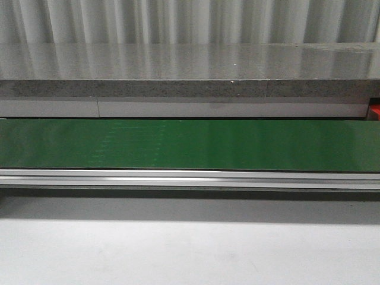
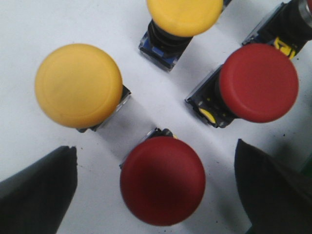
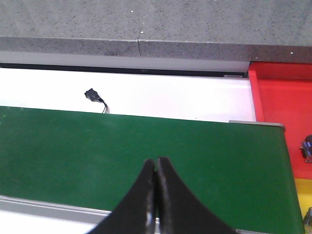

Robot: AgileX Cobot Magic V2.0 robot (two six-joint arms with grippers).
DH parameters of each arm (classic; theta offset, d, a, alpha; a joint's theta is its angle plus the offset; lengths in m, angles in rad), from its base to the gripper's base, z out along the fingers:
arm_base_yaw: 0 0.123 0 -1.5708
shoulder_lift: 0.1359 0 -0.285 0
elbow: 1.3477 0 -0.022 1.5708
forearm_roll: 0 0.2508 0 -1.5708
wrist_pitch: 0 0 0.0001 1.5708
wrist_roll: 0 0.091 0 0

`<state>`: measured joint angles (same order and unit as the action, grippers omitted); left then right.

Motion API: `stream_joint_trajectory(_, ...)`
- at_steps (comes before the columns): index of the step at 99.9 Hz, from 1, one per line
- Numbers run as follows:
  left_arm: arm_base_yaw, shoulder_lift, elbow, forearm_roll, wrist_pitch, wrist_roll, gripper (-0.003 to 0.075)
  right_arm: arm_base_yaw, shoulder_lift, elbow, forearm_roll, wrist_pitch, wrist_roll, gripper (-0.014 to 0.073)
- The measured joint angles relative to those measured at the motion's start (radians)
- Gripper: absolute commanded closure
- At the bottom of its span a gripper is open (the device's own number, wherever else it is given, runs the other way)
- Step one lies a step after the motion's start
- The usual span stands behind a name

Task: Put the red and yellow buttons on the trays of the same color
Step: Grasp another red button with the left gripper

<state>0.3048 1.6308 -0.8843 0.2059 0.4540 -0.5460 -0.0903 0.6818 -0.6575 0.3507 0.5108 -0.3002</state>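
Observation:
In the left wrist view my left gripper (image 2: 156, 163) stands open over a white surface. A red button (image 2: 162, 181) sits between its dark fingers (image 2: 41, 190), touching neither. A second red button (image 2: 258, 83) and two yellow buttons (image 2: 78, 85) (image 2: 184, 14) stand close by. In the right wrist view my right gripper (image 3: 156, 161) is shut and empty above the green belt (image 3: 122, 146). The red tray (image 3: 280, 107) lies past the belt's end, and a strip of the yellow tray (image 3: 302, 195) shows beside it. No gripper shows in the front view.
The green conveyor belt (image 1: 190, 145) with its metal rail (image 1: 190, 177) runs across the front view, and a grey stone ledge (image 1: 190, 77) rises behind it. A small black connector (image 3: 91, 94) lies on the white strip behind the belt. A dark part (image 3: 307, 148) rests in the red tray.

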Motion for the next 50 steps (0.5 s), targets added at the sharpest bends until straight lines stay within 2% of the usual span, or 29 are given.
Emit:
stream_joint_trajectory(5, 0.0, 0.011, 0.0, 0.0, -0.007, 0.0, 0.0108, 0.0, 0.0, 0.0, 0.0, 0.0, 0.0, 0.0662)
stream_joint_trajectory(12, 0.0, 0.024, 0.0, 0.0, -0.014, 0.0, 0.0166, 0.0, 0.0, 0.0, 0.0, 0.0, 0.0, 0.0662)
stream_joint_trajectory(19, 0.0, 0.026, 0.0, 0.0, -0.015, 0.0, 0.0276, 0.0, 0.0, 0.0, 0.0, 0.0, 0.0, 0.0662)
stream_joint_trajectory(38, 0.0, 0.026, 0.0, 0.0, -0.01, 0.0, 0.064, 0.0, 0.0, 0.0, 0.0, 0.0, 0.0, 0.0662)
stream_joint_trajectory(45, 0.0, 0.012, 0.0, -0.001, 0.012, 0.0, 0.0734, 0.0, 0.0, 0.0, 0.0, 0.0, 0.0, 0.0662)
stream_joint_trajectory(50, 0.0, -0.013, 0.0, -0.001, 0.03, 0.002, 0.0741, 0.0, 0.0, 0.0, 0.0, 0.0, 0.0, 0.0662)
